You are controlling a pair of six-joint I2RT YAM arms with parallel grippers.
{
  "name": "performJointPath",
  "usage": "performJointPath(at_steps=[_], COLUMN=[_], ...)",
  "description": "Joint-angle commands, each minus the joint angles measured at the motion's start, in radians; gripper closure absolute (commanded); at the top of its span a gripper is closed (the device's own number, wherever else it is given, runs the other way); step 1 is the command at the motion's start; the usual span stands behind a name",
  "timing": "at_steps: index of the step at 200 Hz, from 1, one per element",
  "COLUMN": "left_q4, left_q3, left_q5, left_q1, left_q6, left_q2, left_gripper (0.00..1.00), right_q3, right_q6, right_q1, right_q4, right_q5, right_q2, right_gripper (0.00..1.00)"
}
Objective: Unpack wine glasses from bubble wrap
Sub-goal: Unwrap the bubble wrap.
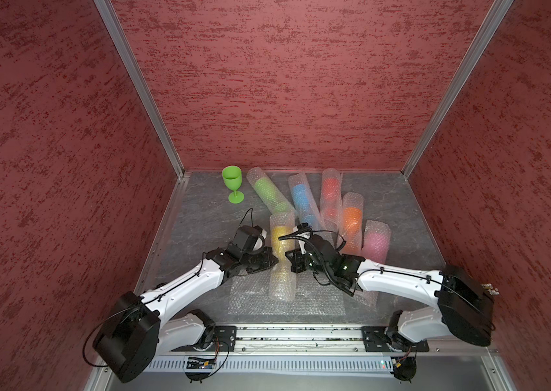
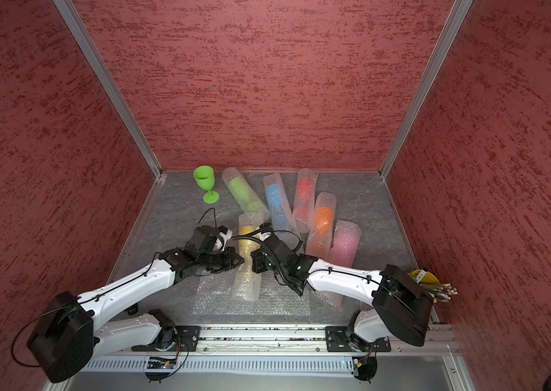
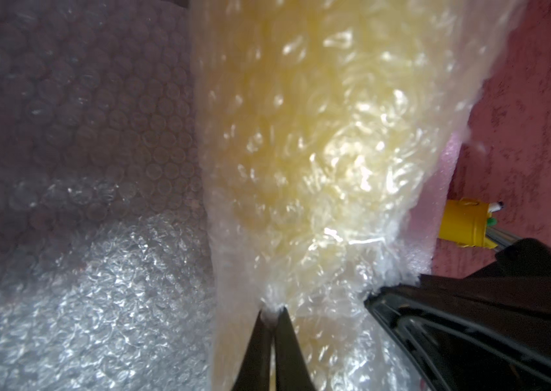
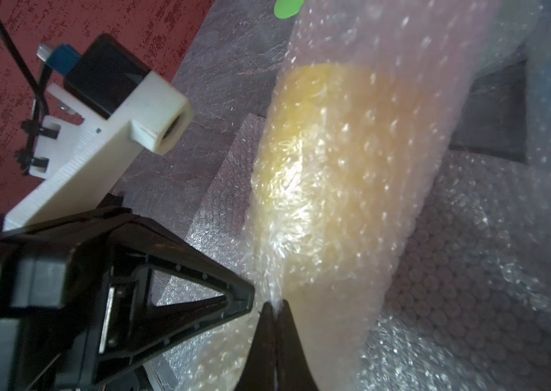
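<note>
My left hand (image 3: 270,309) and right hand (image 4: 276,304) each pinch closed on the bubble wrap (image 1: 281,284) rolled around the yellow wine glass (image 1: 280,237), one from each side. This roll sits mid-table over a flat sheet (image 1: 318,301). Five more wrapped wine glasses (image 1: 351,216) lie beyond, to the right. A bare green wine glass (image 1: 232,182) stands far left.

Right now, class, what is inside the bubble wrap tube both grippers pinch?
A yellow wine glass, its colour showing through the bubble wrap tube. Wrap blurs its stem and foot beyond telling.

Yellow goblet (image 4: 335,162) blurred, seemingly whole, inside wrap (image 4: 386,40).
</note>
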Motion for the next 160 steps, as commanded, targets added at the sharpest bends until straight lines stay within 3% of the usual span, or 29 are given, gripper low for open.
performJointPath(at_steps=[1,55,63,78,87,126,160], left_q4=[0.012,-0.072,-0.088,-0.085,-0.073,0.011,0.113], left_q3=[-0.003,0.011,0.016,0.016,0.01,-0.025,-0.057], left_q5=[0.008,-0.021,-0.026,0.011,0.047,0.154,0.253], left_q1=[0.011,0.026,0.028,0.039,0.047,0.08,0.116], left_q6=[0.009,0.052,0.057,0.07,0.073,0.083,0.054], left_q2=[-0.047,-0.084,-0.081,-0.075,-0.067,-0.042,-0.023], left_gripper=[1.0,1.0,0.88,0.49,0.38,0.27,0.25], right_q3=[-0.013,-0.038,-0.042,-0.051,-0.057,-0.065,-0.069], right_q6=[0.01,-0.003,-0.004,-0.005,-0.004,-0.006,-0.012], right_q1=[-0.008,-0.023,-0.025,-0.028,-0.028,-0.028,-0.029], right_q4=[0.03,0.027,0.026,0.042,0.049,0.069,0.088], right_q5=[0.026,0.02,0.022,0.01,0.007,-0.011,-0.04], right_q2=[-0.047,-0.081,-0.082,-0.09,-0.092,-0.105,-0.128], right_gripper=[1.0,1.0,1.0,1.0,1.0,1.0,1.0])
